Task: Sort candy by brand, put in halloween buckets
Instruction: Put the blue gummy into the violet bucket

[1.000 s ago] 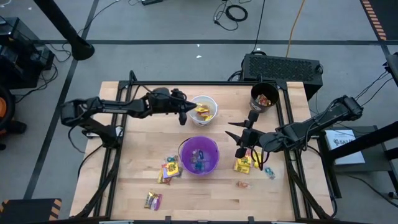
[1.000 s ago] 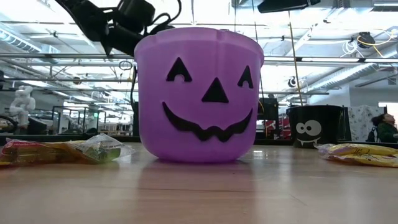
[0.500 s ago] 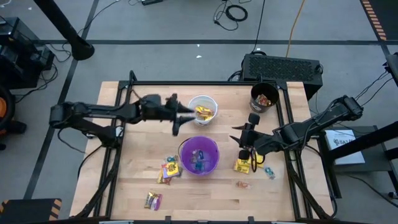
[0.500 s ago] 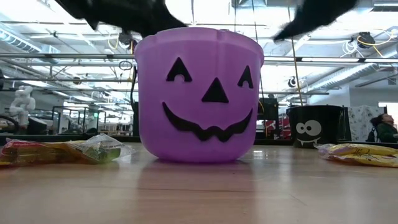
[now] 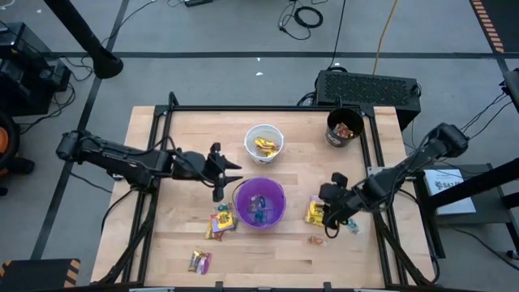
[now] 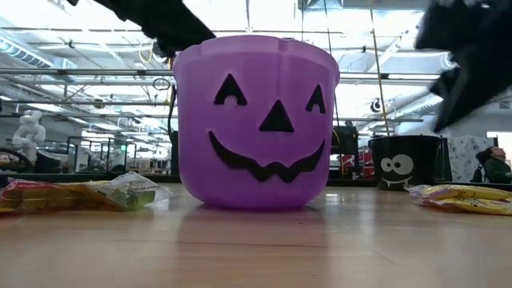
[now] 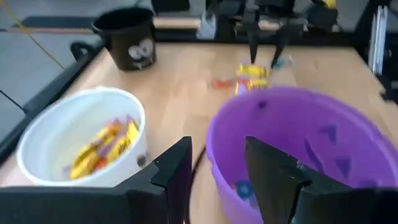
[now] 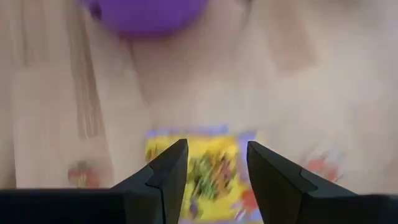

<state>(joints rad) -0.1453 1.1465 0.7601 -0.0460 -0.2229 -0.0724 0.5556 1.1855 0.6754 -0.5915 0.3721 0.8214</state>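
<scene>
Candy (image 5: 316,213) in a yellow packet lies on the table right of the purple bucket (image 5: 259,203), under the right gripper (image 5: 332,223), fingers apart and empty. Left gripper (image 5: 219,174), also apart, hangs beside the bucket.

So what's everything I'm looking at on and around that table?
white bucket: one, white, far middle of the table, yellow candy inside
purple bucket: one, purple with a black grin, table centre, a few sweets inside
black bucket: one, black, far right corner, candy inside
loose candy: several wrappers, mostly yellow, left of the purple bucket, near the front edge and on its right
yellow packet: one, yellow, right of the purple bucket, under the right gripper
black box: one, black, ridged top, behind the table
table: one, pale wood
left gripper: dark, open, empty, left of the purple bucket
right gripper: dark, open, over the yellow packet
</scene>
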